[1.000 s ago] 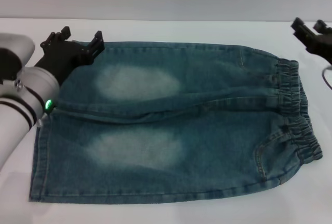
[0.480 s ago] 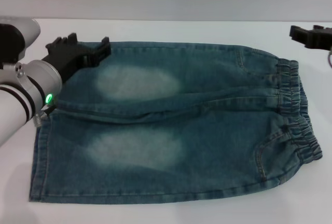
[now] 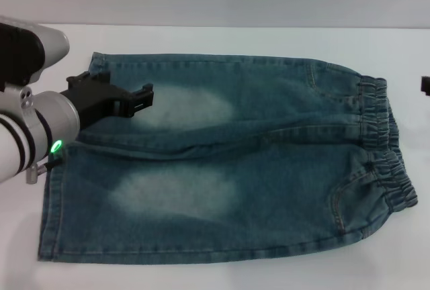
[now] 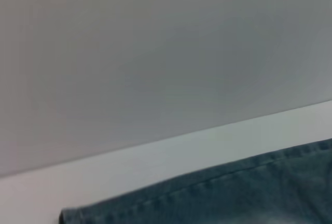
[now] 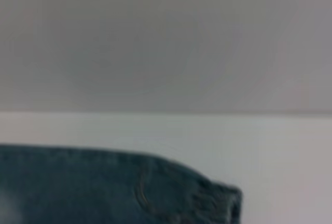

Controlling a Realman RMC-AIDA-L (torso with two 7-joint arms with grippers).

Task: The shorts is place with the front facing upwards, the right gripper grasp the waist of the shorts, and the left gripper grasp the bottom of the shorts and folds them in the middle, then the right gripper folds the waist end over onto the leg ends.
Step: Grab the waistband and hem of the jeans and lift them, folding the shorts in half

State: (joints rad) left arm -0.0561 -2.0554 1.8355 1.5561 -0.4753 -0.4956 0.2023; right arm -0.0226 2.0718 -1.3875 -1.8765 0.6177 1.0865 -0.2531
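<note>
broadly, the white tabletop (image 3: 222, 38) carried the shorts (image 3: 269, 169) spread flat and front up across most of its width, leg hems toward the left edge, the ruffled waist end (image 3: 386, 149) toward the right edge. that layout seemed meant to give each arm its own end. the left gripper (image 3: 138, 99) hung above the far leg beside a pale faded patch, its claw apparently spread and holding nothing, not yet on the bottom of the shorts (image 3: 48, 203). the right gripper (image 3: 426, 85) showed only as a dark sliver at the right edge; whether its claw was spread could not be told. bare tabletop ran along the far edge and past the waistband, leaving room to approach.
</note>
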